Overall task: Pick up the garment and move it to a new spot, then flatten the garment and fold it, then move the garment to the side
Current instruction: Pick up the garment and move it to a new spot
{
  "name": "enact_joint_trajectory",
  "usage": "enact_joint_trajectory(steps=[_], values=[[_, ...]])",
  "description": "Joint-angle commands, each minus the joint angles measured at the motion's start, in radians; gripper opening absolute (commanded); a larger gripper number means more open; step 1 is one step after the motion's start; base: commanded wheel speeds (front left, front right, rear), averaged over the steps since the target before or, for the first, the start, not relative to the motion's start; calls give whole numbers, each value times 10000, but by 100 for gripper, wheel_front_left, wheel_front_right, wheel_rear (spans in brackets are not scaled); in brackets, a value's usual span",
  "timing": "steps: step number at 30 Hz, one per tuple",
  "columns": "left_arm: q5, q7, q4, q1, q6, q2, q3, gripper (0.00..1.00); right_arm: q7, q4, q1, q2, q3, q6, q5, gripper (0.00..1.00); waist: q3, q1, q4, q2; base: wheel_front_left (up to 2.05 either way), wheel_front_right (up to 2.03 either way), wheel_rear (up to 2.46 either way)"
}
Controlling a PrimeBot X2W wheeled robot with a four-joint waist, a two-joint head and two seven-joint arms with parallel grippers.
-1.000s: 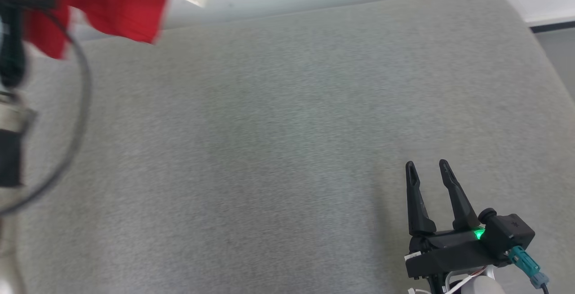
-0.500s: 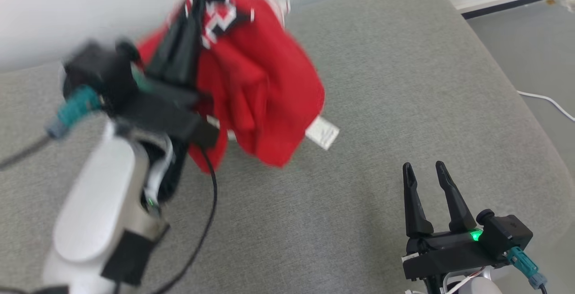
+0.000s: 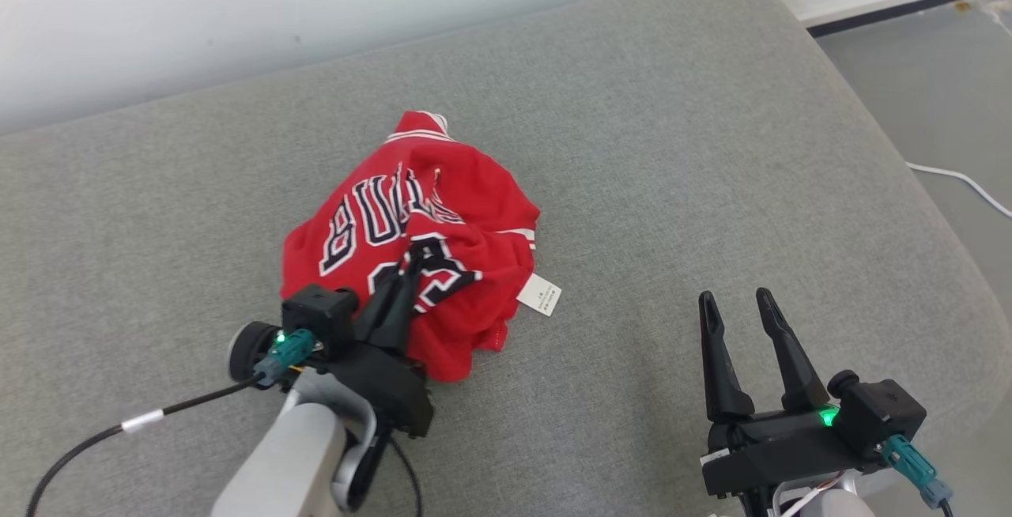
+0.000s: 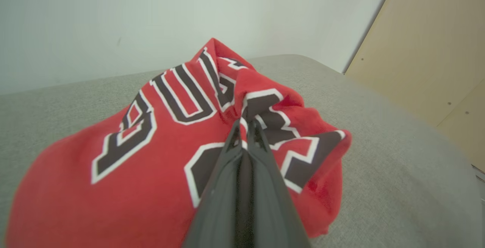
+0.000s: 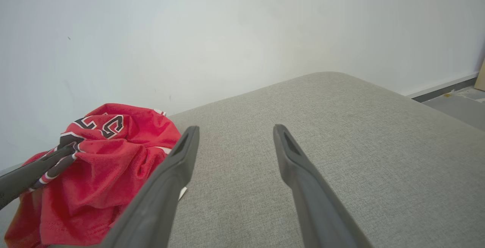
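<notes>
The left end effector (image 3: 410, 266) is clamped on a fold in the near part of the crumpled red garment (image 3: 482, 193), which lies heaped on the grey cushion (image 3: 672, 106). A white tag (image 3: 539, 296) sticks out at the garment's right. Well right of the garment, the right end effector (image 3: 731, 297) holds its 2 fingers apart.

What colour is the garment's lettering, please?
Black, outlined white, on the red garment; clearest in the left wrist view.

Garment (image 3: 411, 216) on the cushion (image 3: 672, 145), left of centre.
</notes>
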Motion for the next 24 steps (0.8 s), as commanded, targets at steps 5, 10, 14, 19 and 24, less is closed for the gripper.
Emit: enact_joint_trajectory(steps=[5, 10, 14, 19, 24], values=[[215, -271, -160, -142, -128, -225, -21, 100, -8, -113, 202, 10, -35, 34, 44, 100, -326, 0, 434, 0, 0, 0, 0], [434, -307, -1173, 112, -3, -48, 573, 100, -8, -262, 465, 6, -164, 34, -84, 100, -602, 0, 961, 0, 0, 0, 0], [816, -304, -2731, 1042, 199, 400, 1629, 100, -8, -353, 637, 6, -229, 34, -127, 100, -859, 0, 1434, 0, 0, 0, 0], [1238, -305, -3915, 2543, 360, 602, 2918, 100, -8, -302, 755, 7, -239, 34, -203, 100, -1106, 0, 1819, 0, 0, 0, 0], [1821, -308, -4636, 3977, 373, 395, 3881, 100, -8, -210, 915, 6, -291, 34, -258, 100, -1309, 0, 2124, 0, 0, 0, 0]])
